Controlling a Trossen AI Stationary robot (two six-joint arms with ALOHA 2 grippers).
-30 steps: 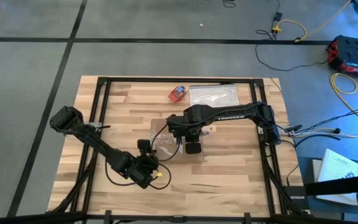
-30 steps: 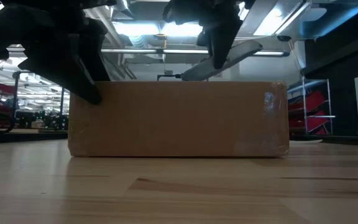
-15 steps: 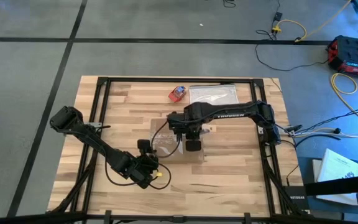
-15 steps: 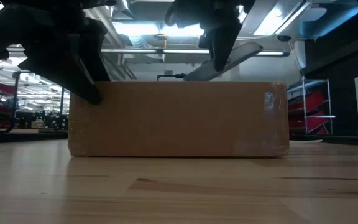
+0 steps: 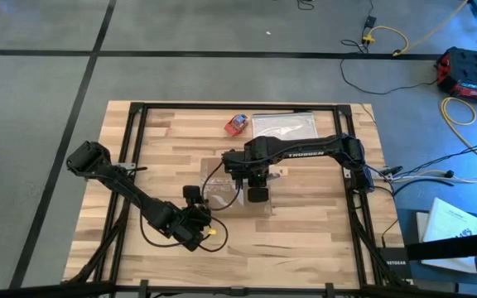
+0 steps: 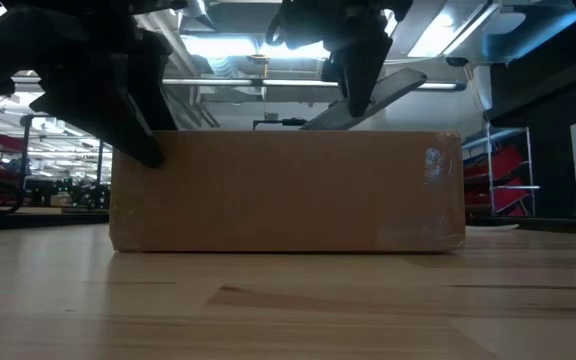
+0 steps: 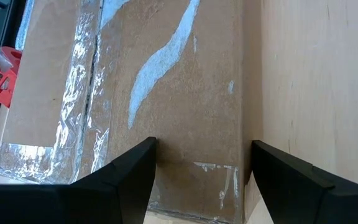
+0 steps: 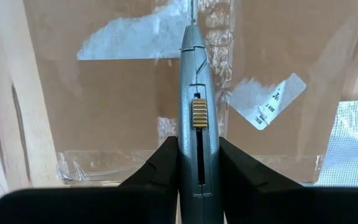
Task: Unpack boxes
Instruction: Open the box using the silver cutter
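So the box [image 5: 237,192] was taped shut; my right claw [image 8: 194,163] gripped a cutter [image 8: 194,99] on its seam, left claw [image 7: 201,163] open beside it.

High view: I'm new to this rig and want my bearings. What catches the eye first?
The brown cardboard box at mid-table, its clear tape glinting. The right gripper above it is shut on a grey box cutter, tip at the taped seam. The left gripper stands open at the box's near end.

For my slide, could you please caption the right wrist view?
Right gripper holds a grey box cutter over the taped cardboard box.
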